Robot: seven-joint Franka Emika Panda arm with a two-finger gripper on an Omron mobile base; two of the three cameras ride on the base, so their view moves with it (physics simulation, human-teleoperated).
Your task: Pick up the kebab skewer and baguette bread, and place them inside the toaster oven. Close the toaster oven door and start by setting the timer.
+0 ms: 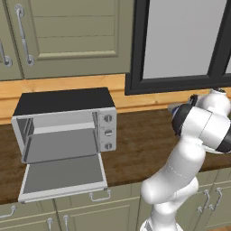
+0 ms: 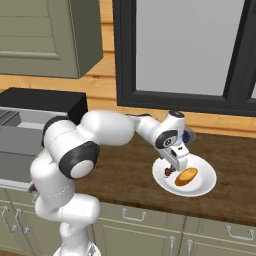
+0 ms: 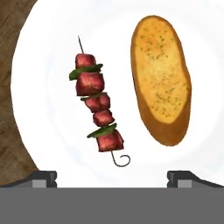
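The kebab skewer [image 3: 97,107] lies on a white plate [image 3: 52,144], its red meat chunks left of the golden baguette bread [image 3: 162,78]. My gripper [image 3: 112,177] hovers just above them, open, its fingertips [image 3: 43,177] wide apart and holding nothing. From the right base, the gripper [image 2: 175,165] hangs over the plate [image 2: 206,186], close above the skewer [image 2: 168,173], with the baguette [image 2: 186,176] to its right. The toaster oven [image 1: 63,106] stands at the counter's left with its door [image 1: 63,177] dropped open and a tray inside slid partly out.
Three knobs [image 1: 108,131] run down the oven's right side. A dark blue thing [image 2: 188,134] sits on the counter just behind my wrist. Wooden counter [image 1: 140,144] stretches between oven and plate. Wall cabinets [image 1: 67,36] hang above the oven; a window [image 2: 190,50] is behind the plate.
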